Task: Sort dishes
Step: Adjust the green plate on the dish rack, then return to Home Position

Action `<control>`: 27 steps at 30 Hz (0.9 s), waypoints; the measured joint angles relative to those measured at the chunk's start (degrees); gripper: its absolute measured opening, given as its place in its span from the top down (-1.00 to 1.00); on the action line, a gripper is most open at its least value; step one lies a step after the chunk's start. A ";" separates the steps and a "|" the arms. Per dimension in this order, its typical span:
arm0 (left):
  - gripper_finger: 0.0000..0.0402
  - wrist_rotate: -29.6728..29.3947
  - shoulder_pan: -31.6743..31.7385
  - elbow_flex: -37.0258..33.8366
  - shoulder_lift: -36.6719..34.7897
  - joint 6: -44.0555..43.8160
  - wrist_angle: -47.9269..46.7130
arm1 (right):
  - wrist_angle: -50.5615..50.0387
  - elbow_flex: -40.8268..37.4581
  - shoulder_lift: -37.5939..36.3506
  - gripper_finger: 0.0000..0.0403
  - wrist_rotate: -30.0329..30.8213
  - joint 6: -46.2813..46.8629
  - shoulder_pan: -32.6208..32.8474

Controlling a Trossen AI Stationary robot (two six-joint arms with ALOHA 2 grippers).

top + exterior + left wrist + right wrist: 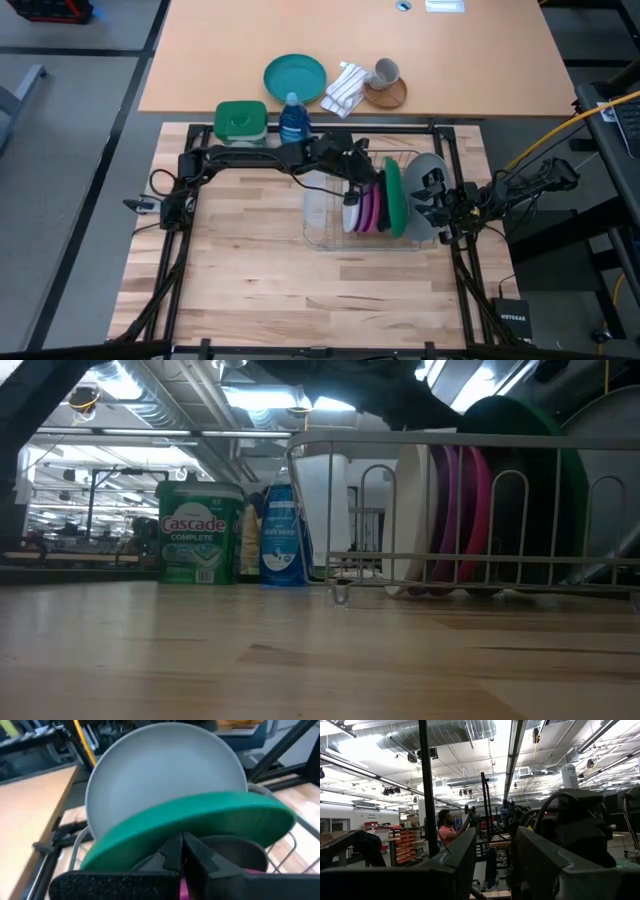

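A wire dish rack point(320, 215) on the wooden table holds the dishes on edge: a white plate point(350, 213), a magenta one point(366, 208), a green one point(394, 198) and a large light grey one point(428, 165). My left gripper point(182, 845) reaches over the rack from the table's left. It is shut, with its tips at the green plate point(200, 817). A dark grey plate point(235, 852) stands just behind the tips, and the light grey plate point(165, 775) stands beyond. My right gripper point(495, 870) waits open at the table's right edge, raised and holding nothing. My left gripper's shut fingertips point(175, 842) stand against the rim of the green plate point(150, 832), near its top, slanting slightly downward from the table's left. I cannot tell whether they touch it. The plate stays on edge in the rack.
Behind the rack stand a green-lidded tub point(241, 120) and a blue soap bottle point(293, 120). On the far table lie a teal plate point(295, 76), a striped cloth point(345, 88) and a mug point(386, 72). A person point(447, 831) stands far off in the room.
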 joint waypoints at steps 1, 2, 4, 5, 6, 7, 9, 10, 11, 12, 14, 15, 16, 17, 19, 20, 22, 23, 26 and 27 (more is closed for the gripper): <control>0.99 0.38 -0.19 0.78 0.93 0.00 0.60 | -0.05 0.00 0.00 0.27 -0.01 0.00 0.00; 0.99 0.45 -0.32 1.78 1.59 -0.01 1.32 | -0.28 0.00 0.00 0.27 0.01 0.00 0.00; 0.99 0.74 -0.47 3.56 3.38 0.06 0.89 | -0.78 0.00 0.00 0.27 0.00 -0.01 0.00; 0.99 0.66 -0.62 4.65 4.09 0.07 1.00 | -0.96 0.00 0.00 0.27 0.03 0.00 0.00; 0.99 0.68 -0.69 5.47 4.97 0.12 0.87 | -1.13 -0.04 0.02 0.27 0.00 0.00 0.00; 0.99 0.73 -0.76 6.50 5.81 0.22 0.80 | -1.14 -0.03 0.01 0.27 -0.02 0.00 0.00; 0.99 0.71 -1.06 8.07 7.04 0.96 0.80 | -1.52 -0.02 0.00 0.27 -0.01 0.00 0.00; 0.99 0.73 -1.09 8.87 7.63 1.29 0.56 | -1.73 -0.02 0.00 0.27 -0.02 -0.01 0.00; 0.99 0.69 -1.22 9.53 7.94 1.38 0.70 | -2.25 -0.03 0.00 0.27 0.00 0.00 0.00; 0.99 0.68 -1.30 9.76 8.00 1.41 0.68 | -2.44 -0.04 0.00 0.27 -0.01 0.00 0.00; 0.99 0.70 -1.32 9.98 8.00 1.51 0.93 | -2.68 -0.04 0.00 0.27 0.00 0.11 0.00; 0.99 0.70 -1.32 10.03 8.00 1.62 0.77 | -2.72 -0.04 0.00 0.27 -0.02 0.11 0.00; 0.99 0.69 -1.30 10.03 7.89 1.54 0.69 | -2.70 -0.04 0.00 0.27 -0.02 0.11 0.00; 0.99 0.66 -1.27 10.02 7.75 1.23 0.24 | -2.74 -0.04 0.00 0.27 -0.02 0.11 0.00; 0.99 0.66 -1.18 9.99 7.60 1.02 0.27 | -2.74 -0.04 0.00 0.27 -0.07 0.13 0.00; 0.99 0.66 -1.13 9.99 7.53 1.17 0.46 | -2.72 -0.04 0.00 0.27 -0.07 0.13 0.00; 0.99 0.66 -1.08 9.99 7.43 1.18 0.61 | -2.55 -0.04 0.00 0.27 -0.10 0.13 0.00; 0.99 0.64 -1.06 9.99 7.43 1.07 0.61 | -2.53 -0.04 -0.03 0.27 -0.09 0.13 0.00; 0.99 0.64 -1.06 9.99 7.43 0.99 -0.34 | -2.48 -0.04 -0.02 0.27 -0.11 0.13 0.00; 0.99 0.64 -1.06 9.99 7.43 1.15 -0.72 | -2.48 -0.04 -0.02 0.27 -0.11 0.15 0.00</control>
